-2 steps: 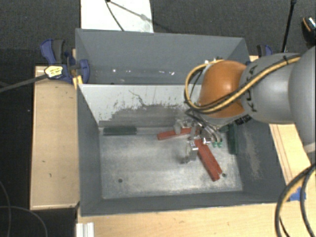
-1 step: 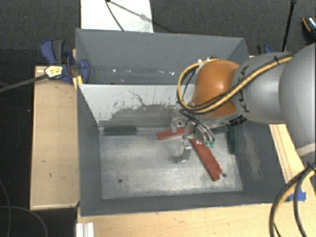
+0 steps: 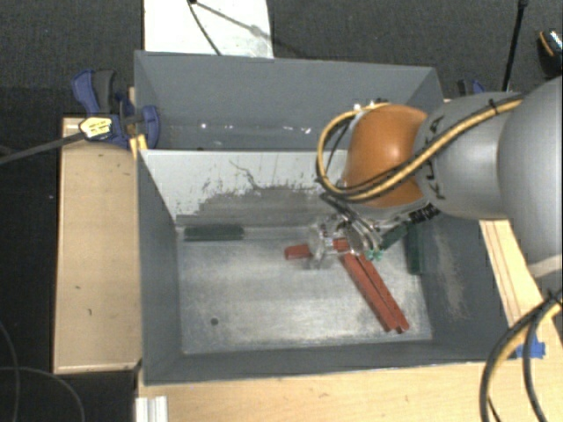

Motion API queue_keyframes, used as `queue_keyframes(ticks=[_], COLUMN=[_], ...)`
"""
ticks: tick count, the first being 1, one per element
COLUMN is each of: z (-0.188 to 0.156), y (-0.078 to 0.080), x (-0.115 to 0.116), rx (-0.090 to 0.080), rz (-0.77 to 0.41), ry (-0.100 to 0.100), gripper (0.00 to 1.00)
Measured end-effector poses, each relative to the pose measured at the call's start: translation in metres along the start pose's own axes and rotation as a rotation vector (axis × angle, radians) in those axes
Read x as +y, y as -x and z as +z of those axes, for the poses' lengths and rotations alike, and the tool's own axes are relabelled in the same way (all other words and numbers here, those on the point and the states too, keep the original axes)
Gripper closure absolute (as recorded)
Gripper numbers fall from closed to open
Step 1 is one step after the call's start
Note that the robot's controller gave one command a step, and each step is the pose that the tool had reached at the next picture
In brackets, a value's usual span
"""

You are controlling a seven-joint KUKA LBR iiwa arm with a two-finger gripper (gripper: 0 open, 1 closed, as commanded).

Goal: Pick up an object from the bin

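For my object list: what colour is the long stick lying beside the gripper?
Reddish-brown, seen in the camera view: the stick runs from the gripper toward the front.

One camera, high over the grey bin (image 3: 264, 104), downward and slightly sidelong, arm (image 3: 493, 165) from the right.

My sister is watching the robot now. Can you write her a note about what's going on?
Gripper: low in the grey metal bin's middle, next to the small red block; can't tell if it holds anything.
Long red-brown sticks lie slanted beside it, toward the front right.
Dark green flat bar lies back left; another dark green piece by the right wall.
Done: nothing lifted out. Left: grab one thing, raise it.
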State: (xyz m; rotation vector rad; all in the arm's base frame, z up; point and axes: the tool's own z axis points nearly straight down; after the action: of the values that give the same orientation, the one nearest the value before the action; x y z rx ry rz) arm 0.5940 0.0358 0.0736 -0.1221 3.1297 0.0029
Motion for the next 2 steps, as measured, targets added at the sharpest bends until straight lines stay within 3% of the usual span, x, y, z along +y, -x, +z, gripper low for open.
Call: queue_keyframes(ticks=[1,2], z=[0.0019,0.0018], y=[-0.0016,-0.0016], x=[0.0002,0.0002], rx=[0.005,0.004], rz=[0.002,0.001], ry=[0.000,0.000], gripper=[0.00,1.00])
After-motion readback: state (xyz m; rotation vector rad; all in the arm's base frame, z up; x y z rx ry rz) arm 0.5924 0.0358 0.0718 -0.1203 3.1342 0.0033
